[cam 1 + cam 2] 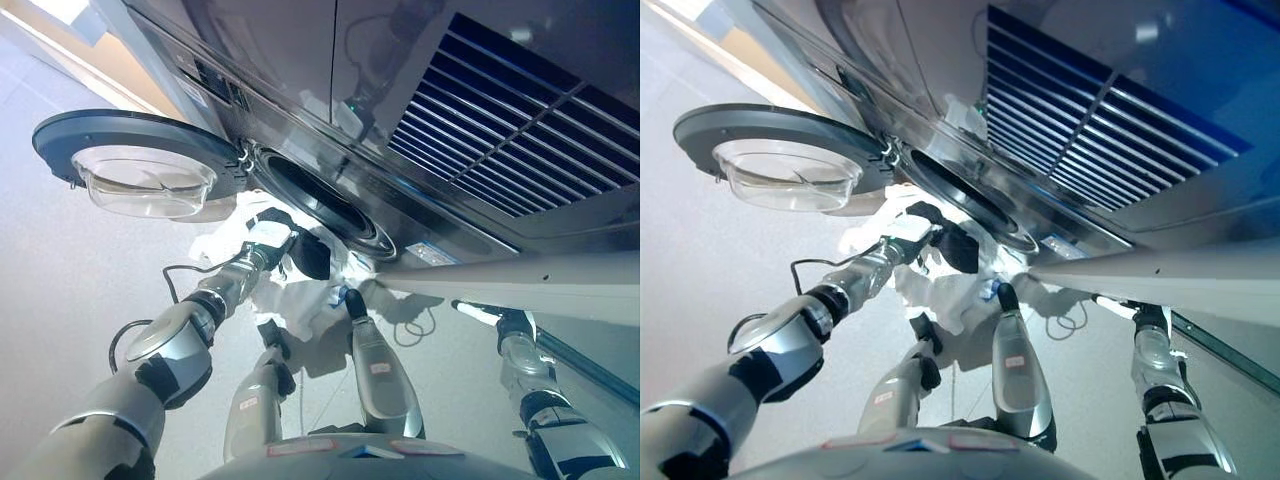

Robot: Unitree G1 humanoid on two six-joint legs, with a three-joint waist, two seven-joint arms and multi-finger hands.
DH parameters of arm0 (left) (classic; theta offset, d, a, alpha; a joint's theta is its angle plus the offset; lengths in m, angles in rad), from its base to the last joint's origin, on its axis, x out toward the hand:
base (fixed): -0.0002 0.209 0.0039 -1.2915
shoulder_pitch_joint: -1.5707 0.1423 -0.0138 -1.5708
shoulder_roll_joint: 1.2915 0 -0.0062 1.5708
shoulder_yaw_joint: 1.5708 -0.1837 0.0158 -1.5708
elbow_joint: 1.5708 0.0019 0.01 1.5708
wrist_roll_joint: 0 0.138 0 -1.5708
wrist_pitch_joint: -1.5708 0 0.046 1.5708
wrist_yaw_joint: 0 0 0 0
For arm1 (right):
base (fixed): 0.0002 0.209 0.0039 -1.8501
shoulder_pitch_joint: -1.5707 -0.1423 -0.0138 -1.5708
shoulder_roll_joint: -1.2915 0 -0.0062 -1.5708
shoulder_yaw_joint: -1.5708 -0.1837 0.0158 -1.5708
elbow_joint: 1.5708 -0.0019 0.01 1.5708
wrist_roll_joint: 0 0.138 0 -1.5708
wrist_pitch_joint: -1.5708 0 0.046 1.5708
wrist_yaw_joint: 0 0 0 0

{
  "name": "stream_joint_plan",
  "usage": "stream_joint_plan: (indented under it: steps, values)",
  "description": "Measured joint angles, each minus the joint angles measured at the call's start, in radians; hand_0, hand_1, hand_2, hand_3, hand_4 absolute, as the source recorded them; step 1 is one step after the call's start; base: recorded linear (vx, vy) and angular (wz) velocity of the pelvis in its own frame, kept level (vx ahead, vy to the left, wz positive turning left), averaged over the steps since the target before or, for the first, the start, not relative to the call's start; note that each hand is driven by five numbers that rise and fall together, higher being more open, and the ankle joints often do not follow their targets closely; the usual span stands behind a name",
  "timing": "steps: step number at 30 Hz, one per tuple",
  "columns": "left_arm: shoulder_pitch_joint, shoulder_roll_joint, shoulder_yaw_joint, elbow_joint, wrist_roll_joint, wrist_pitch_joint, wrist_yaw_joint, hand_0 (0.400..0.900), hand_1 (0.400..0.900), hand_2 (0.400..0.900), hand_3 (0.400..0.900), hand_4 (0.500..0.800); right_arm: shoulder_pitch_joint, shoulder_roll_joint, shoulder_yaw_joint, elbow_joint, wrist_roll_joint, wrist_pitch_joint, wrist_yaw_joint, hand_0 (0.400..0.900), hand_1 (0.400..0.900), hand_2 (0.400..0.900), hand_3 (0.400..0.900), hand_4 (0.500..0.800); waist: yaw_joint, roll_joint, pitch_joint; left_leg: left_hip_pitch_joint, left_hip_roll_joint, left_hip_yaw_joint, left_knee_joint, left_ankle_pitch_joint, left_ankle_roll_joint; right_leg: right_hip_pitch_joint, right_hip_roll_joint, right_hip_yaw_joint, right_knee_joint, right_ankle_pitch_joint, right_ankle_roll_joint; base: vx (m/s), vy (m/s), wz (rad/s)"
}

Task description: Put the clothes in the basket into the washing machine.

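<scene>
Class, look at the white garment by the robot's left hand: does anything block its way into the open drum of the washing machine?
Nothing visible does. The door is swung fully aside to the left, and the drum opening lies clear just above the white garment by the left hand.

- Washing machine (420, 110): body cut off by top and right edges; full outline not visible.
- Drum opening (320, 200): interior dark; contents cannot be made out.
- Door (140, 160): left rim runs close to the frame edge; glass bowl blurred.
- Left hand (305, 250): dark against white clothes (300, 300); finger posture too indistinct to tell.
- Right hand (515, 320): in view just below a pale panel's edge; a white finger points left.
- Clothes: piece count undeterminable; lower part hidden behind the robot.
- Basket: not identifiable in either view.
</scene>
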Motion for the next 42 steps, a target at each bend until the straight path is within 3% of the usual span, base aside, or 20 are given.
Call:
stream_joint_plan:
  steps: [11, 19, 25, 42]
  values:
    - [-0.066, 0.035, 0.000, 0.001, 0.004, 0.019, 0.055, 0.900, 0.900, 0.900, 0.900, 0.800, -0.009, 0.005, 0.037, -0.064, 0.022, -0.027, 0.004, 0.900, 0.900, 0.900, 0.900, 0.800, -0.001, -0.002, -0.002, -0.146, 0.052, 0.026, 0.194, -0.086, -0.009, -0.122, 0.030, 0.039, 0.085, -0.015, -0.010, -0.02, 0.022, -0.13]
    - [-0.068, 0.060, -0.001, 0.021, 0.045, 0.057, 0.076, 0.900, 0.900, 0.900, 0.900, 0.800, -0.006, 0.009, 0.050, -0.071, 0.040, -0.041, -0.003, 0.900, 0.900, 0.900, 0.900, 0.800, -0.002, -0.018, -0.015, -0.235, 0.091, 0.026, 0.328, -0.156, -0.010, -0.181, 0.052, 0.053, 0.123, -0.030, -0.013, 0.02, 0.027, -0.13]
    - [-0.088, 0.093, -0.001, 0.021, 0.062, 0.069, 0.087, 0.900, 0.900, 0.900, 0.900, 0.800, -0.001, 0.026, 0.051, -0.100, 0.040, -0.050, -0.005, 0.900, 0.900, 0.900, 0.900, 0.800, -0.010, -0.058, -0.047, -0.310, 0.097, 0.027, 0.412, -0.194, -0.004, -0.251, 0.055, 0.065, 0.173, -0.030, -0.004, -0.02, 0.005, -0.08]
    - [-0.119, 0.122, -0.001, 0.022, 0.081, 0.088, 0.100, 0.900, 0.900, 0.900, 0.900, 0.800, 0.019, 0.038, 0.067, -0.161, 0.073, -0.068, -0.006, 0.900, 0.900, 0.900, 0.900, 0.800, -0.030, -0.062, -0.045, -0.470, 0.147, 0.050, 0.587, -0.274, 0.013, -0.409, 0.087, 0.107, 0.272, -0.045, 0.011, -0.02, -0.004, -0.09]
